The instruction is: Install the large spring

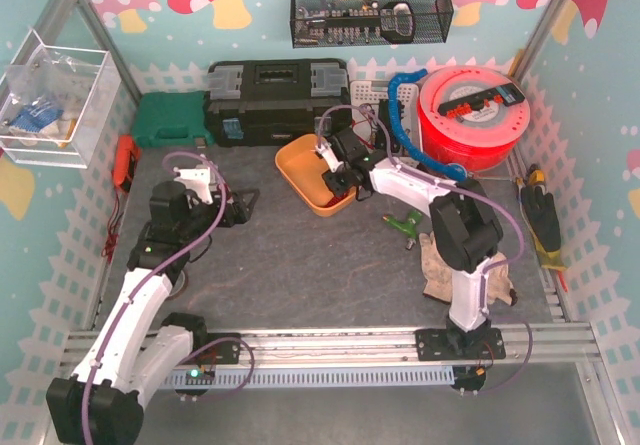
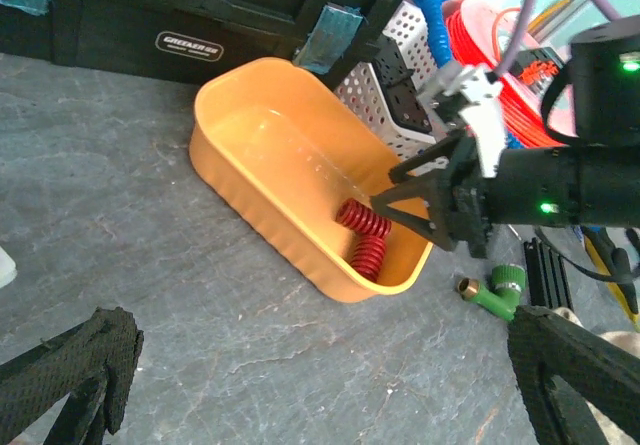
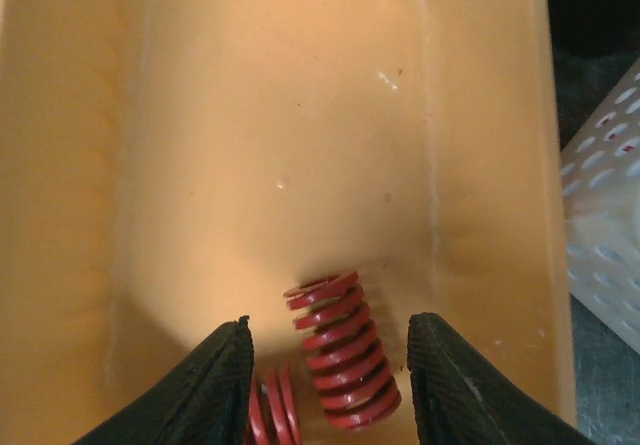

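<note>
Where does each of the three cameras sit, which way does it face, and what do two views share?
Top external: above and behind, looking down on the table; left arm and right arm show whole, right end effector at the orange tub.
Left wrist: on the left arm, facing across the table at the tub; own black fingers at the bottom corners.
Right wrist: looking down into the tub; own fingers straddle the large spring.
Shared: both wrist views show red springs in the tub.

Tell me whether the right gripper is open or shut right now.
Open: the right gripper straddles the large spring lying in the orange bin, with a gap visible on each side.
</note>
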`<act>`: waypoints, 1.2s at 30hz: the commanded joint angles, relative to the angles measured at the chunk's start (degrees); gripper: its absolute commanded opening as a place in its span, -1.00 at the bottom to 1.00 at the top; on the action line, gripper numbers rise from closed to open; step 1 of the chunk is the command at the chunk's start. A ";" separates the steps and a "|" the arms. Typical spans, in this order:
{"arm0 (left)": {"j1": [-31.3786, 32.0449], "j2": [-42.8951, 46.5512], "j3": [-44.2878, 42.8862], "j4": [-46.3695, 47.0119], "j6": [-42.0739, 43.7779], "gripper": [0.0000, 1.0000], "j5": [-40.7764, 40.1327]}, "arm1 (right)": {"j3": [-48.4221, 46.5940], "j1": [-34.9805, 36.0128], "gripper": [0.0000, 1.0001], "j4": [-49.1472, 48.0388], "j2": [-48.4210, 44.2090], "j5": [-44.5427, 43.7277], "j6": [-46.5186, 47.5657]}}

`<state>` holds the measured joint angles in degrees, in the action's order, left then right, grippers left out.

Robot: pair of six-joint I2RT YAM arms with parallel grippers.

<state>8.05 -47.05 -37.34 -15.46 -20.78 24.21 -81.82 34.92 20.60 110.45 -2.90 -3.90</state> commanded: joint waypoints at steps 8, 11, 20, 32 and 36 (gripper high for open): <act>0.12 0.55 0.43 -0.14 0.90 0.99 2.25 | -10.53 -1.02 -0.09 8.92 9.66 -2.20 3.29; 0.05 0.48 0.43 -0.10 0.91 0.99 2.16 | -12.25 -1.37 -0.09 10.52 11.21 -2.25 3.95; 0.03 0.21 0.18 -0.16 1.00 0.99 1.61 | -15.29 -1.96 -0.12 12.58 14.08 -0.83 4.89; -0.10 0.39 0.34 -0.18 1.00 0.99 1.36 | -14.28 -2.01 -0.13 13.53 12.57 2.63 6.36; -0.06 0.42 0.32 -0.07 1.00 0.99 1.84 | -14.40 -2.09 -0.13 15.64 12.11 1.61 7.23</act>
<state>8.05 -47.07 -37.28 -15.44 -20.58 25.39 -96.29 33.32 32.82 123.68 -1.43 1.83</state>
